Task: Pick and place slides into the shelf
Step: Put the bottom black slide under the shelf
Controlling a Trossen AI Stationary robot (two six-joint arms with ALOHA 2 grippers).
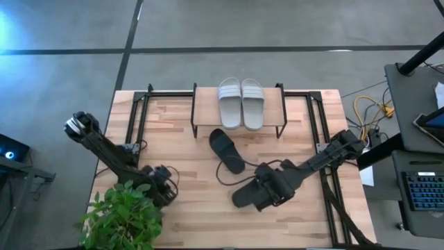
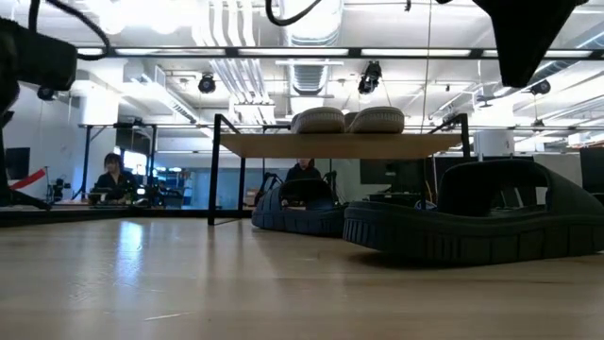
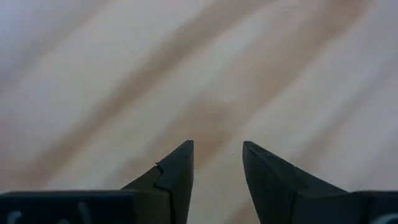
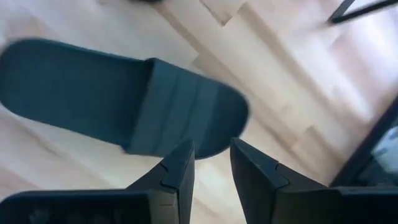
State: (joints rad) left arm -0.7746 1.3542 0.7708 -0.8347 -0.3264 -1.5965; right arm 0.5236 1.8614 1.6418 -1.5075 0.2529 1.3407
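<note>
A pair of light grey slides (image 1: pixel 241 102) (image 2: pixel 347 120) lies side by side on the wooden top of the shelf (image 1: pixel 205 111) (image 2: pixel 330 144) at the table's far side. One black slide (image 1: pixel 227 151) (image 2: pixel 297 208) lies flat on the table in front of the shelf. A second black slide (image 1: pixel 244 196) (image 2: pixel 472 222) (image 4: pixel 124 99) lies flat nearer the near edge. My right gripper (image 1: pixel 267 189) (image 4: pixel 211 149) hovers open above its strap end, touching nothing. My left gripper (image 1: pixel 161 186) (image 3: pixel 217 149) is open over bare wood at the near left.
A green potted plant (image 1: pixel 123 215) stands at the near left corner beside my left arm. Black metal frames (image 1: pixel 139 114) (image 1: pixel 316 118) flank the shelf on both sides. A black cable (image 1: pixel 225 173) loops from my right gripper above the table. People sit in the room beyond.
</note>
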